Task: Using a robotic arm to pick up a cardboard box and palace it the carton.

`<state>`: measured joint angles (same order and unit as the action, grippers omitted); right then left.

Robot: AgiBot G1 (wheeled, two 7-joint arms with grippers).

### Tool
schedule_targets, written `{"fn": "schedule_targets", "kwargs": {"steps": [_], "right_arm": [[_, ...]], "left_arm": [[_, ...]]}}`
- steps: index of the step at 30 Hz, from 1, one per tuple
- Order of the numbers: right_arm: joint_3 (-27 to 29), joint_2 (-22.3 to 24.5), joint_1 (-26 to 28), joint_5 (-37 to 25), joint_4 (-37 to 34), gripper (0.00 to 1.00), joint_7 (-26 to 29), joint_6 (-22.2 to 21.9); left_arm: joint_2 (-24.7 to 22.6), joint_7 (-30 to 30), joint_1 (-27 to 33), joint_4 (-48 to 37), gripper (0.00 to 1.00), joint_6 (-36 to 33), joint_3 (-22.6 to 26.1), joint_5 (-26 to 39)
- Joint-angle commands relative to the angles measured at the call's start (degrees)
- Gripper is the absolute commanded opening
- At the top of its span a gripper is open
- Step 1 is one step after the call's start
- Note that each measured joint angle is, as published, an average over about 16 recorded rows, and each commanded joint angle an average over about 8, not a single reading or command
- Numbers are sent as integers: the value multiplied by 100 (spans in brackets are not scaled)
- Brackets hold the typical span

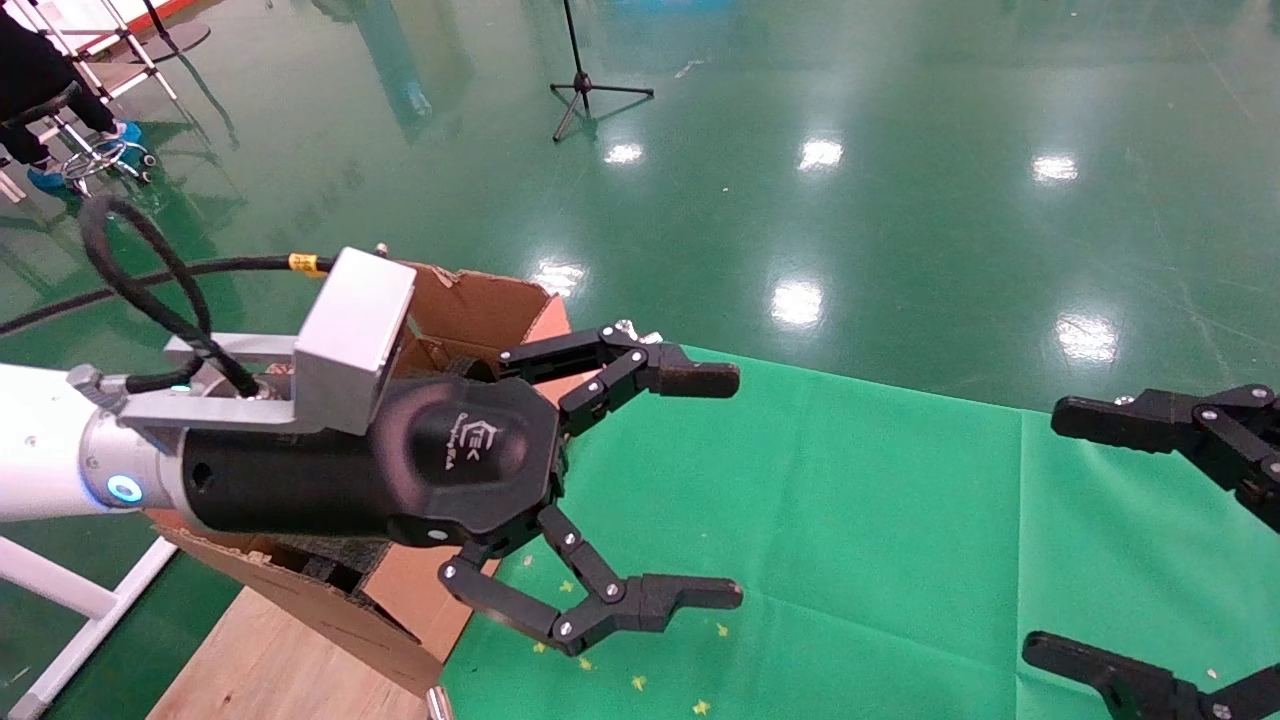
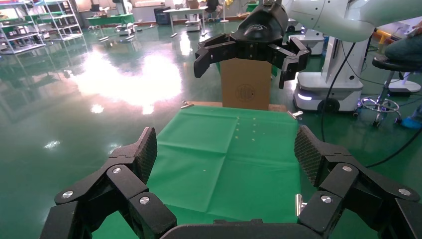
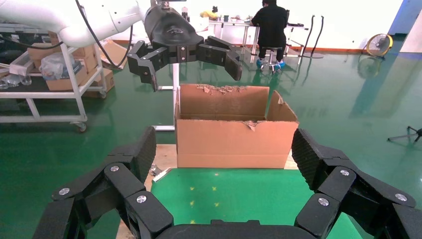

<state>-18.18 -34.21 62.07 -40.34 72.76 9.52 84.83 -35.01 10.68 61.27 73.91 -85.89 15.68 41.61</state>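
Observation:
The carton (image 1: 485, 305) stands open at the left end of the table, with torn flaps and dark foam inside. It shows whole in the right wrist view (image 3: 234, 139). My left gripper (image 1: 738, 488), on the white arm with the grey camera block, is open and empty. It hovers over the carton's near side and points across the green cloth. It shows above the carton in the right wrist view (image 3: 193, 72). The cardboard box (image 2: 246, 92) stands upright past the cloth's far end, with a round mark on its face. My right gripper (image 1: 1045, 530) is open, empty, in front of that box (image 2: 242, 72).
A green cloth (image 1: 850, 520) covers the wooden table (image 1: 270, 650), held by metal clips (image 2: 300, 204). A tripod stand (image 1: 590, 85) is on the green floor behind. A person on a stool (image 3: 271, 30), shelving (image 3: 50, 74) and a robot base (image 2: 328, 92) stand around the table.

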Motion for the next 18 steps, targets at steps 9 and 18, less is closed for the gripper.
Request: {"fn": "schedule_targets", "kwargs": {"steps": [9, 18], "right_arm": [[1, 0, 0, 0, 0, 100, 0, 0], [1, 0, 0, 0, 0, 100, 0, 0]], "left_arm": [[0, 4, 20, -27, 100, 16, 25, 17], [0, 8, 27, -35, 100, 20, 33, 21]]}}
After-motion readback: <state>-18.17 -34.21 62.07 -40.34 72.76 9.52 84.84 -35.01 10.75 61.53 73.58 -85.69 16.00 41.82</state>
